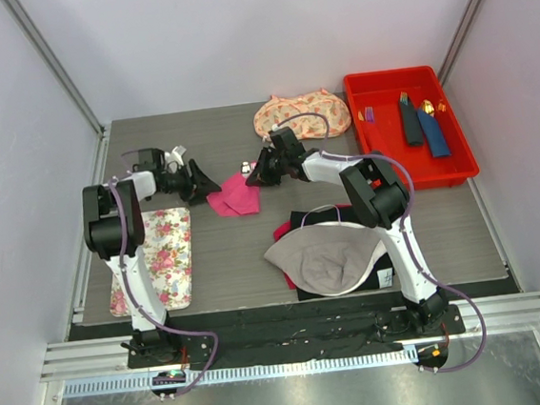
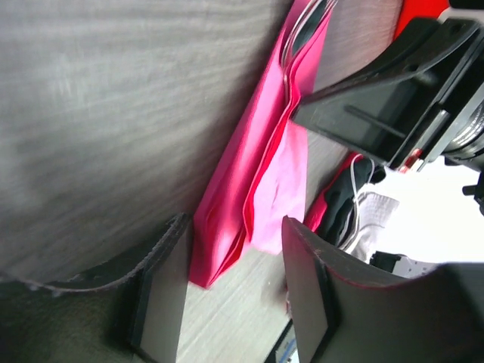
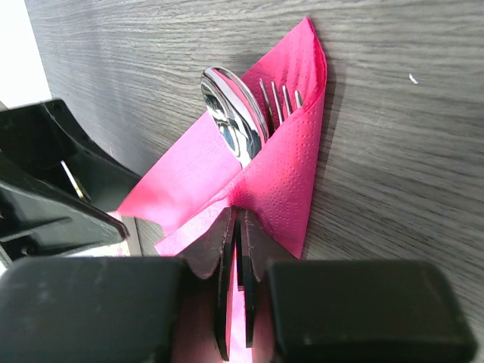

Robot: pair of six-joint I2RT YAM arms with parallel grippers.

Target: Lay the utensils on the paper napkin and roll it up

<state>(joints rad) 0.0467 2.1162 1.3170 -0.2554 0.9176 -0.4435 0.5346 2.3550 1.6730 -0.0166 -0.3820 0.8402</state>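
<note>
The pink paper napkin (image 1: 234,196) lies mid-table, folded over the silver utensils. In the right wrist view a spoon (image 3: 231,121) and fork tines (image 3: 280,98) stick out of the napkin's (image 3: 291,174) fold. My right gripper (image 3: 243,219) is shut on a raised fold of the napkin at its right end (image 1: 253,175). My left gripper (image 1: 206,182) is open at the napkin's left side. In the left wrist view its fingers (image 2: 234,227) stand apart on either side of the napkin's (image 2: 257,159) near end. The utensil heads (image 2: 302,23) show at the far end.
A floral mat (image 1: 160,256) lies front left. A red tray (image 1: 389,148) at the back right holds navy napkin rolls (image 1: 411,122) and coloured utensils. A floral cloth (image 1: 302,115) lies behind the napkin. A grey cloth (image 1: 328,259) on black fabric lies front right.
</note>
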